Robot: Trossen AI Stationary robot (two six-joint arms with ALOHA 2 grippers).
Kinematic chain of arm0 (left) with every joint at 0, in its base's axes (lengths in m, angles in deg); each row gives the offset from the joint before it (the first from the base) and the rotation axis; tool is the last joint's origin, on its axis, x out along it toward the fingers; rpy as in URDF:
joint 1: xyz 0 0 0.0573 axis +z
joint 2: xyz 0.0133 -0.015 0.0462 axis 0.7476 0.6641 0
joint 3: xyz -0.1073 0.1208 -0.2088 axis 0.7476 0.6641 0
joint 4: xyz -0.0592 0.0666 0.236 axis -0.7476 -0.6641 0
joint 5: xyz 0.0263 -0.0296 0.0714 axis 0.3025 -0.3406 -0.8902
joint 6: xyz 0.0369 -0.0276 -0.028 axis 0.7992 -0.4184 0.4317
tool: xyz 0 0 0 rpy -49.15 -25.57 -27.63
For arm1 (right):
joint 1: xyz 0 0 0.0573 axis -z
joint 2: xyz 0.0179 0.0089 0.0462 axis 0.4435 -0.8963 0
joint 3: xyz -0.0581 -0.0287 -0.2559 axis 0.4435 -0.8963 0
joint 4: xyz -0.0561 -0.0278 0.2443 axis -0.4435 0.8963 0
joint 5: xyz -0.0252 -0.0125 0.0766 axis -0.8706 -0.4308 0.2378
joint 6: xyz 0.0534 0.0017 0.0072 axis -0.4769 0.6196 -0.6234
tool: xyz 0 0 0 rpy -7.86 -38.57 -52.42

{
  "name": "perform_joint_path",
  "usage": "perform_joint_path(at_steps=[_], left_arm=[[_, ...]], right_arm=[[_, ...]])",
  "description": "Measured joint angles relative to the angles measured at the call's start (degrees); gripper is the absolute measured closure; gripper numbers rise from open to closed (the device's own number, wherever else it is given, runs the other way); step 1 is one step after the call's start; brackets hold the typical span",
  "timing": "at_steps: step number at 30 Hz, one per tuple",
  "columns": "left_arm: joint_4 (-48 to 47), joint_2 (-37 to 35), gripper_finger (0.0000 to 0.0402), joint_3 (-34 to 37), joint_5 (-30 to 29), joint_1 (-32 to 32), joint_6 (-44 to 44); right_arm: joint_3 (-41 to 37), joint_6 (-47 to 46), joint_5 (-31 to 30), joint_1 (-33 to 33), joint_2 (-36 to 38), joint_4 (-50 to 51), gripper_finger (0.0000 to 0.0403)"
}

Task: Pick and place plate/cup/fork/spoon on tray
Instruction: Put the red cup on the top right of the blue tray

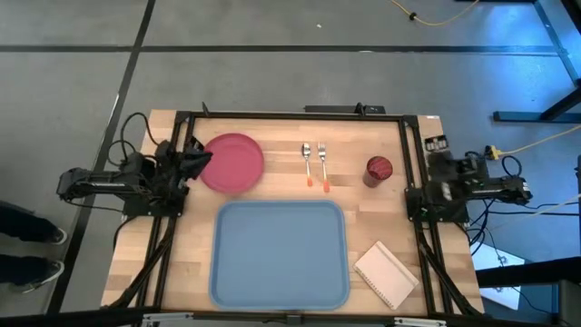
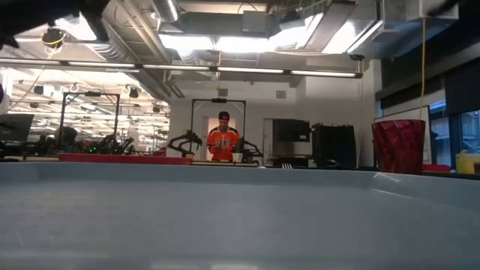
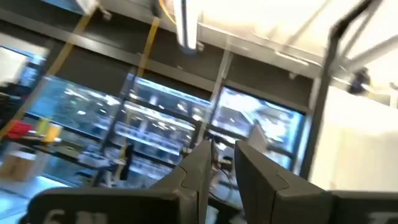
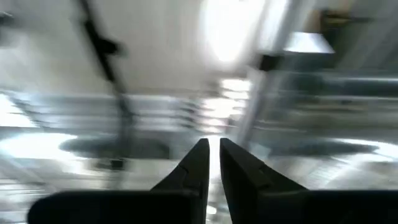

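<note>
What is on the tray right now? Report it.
Empty. The tray holds nothing; plate, cup, fork and spoon lie beyond it.

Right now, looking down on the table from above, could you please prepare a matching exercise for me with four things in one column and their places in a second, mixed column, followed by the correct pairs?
Things:
1. plate
2. cup
3. white notepad
4. fork

Places:
A. on the wood beside the tray's right near corner
B. next to the spoon, beyond the tray's far rim
C. far left, close to the left gripper
D. far right, toward the right arm

Pairs: 1-C, 2-D, 3-A, 4-B
</note>
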Motion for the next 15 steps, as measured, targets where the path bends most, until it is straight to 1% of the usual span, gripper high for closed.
perform_joint_path(at_steps=[1, 2, 3, 5, 6, 8, 10, 12, 13, 15], left_arm=[[0.0, 1.49, 0.0335, -1.02, 0.9, 0.02, 0.39], [-0.04, 2.79, 0.0335, -1.93, 1.62, 0.02, 1.17], [-0.23, 4.15, 0.0335, -3.0, 2.17, 0.02, 2.44], [-0.63, 6.62, 0.0335, -5.16, 3.37, 0.02, 6.08], [-0.86, 7.79, 0.0335, -6.32, 4.1, 0.02, 8.04], [-1.51, 9.66, 0.0335, -8.38, 5.22, 0.04, 12.17], [-2.07, 11.3, 0.0335, -10.48, 5.08, 0.07, 16.62], [-3.57, 12.79, 0.0335, -12.53, 4.34, 0.09, 20.82], [-5.07, 13.46, 0.0335, -13.61, 3.86, 0.09, 22.46], [-9.78, 15.07, 0.0335, -16.06, 3.21, 0.09, 23.85]], right_arm=[[1.77, -1.8, 4.12, 0.0, -0.02, 1.41, 0.0359], [3.62, -2.86, 6.85, 0.0, -0.16, 3.78, 0.0359], [5.75, -3.15, 8.34, 0.0, -0.39, 7.67, 0.0359], [10.38, -1.85, 7.4, 0.0, -1.25, 18.54, 0.0359], [13.14, -0.47, 5.24, 0.01, -1.88, 25.22, 0.0359], [19.07, 2.7, -1.64, 0.01, -3.44, 40.43, 0.0359], [25.0, 3.28, -11.58, 0.0, -6.18, 54.88, 0.0359], [29.89, 1.17, -21.41, 0.02, -9.55, 65.72, 0.0359], [32.05, -0.45, -25.37, 0.02, -11.36, 70.07, 0.0359], [36.09, -3.98, -29.49, 0.02, -14.85, 77.27, 0.0359]])
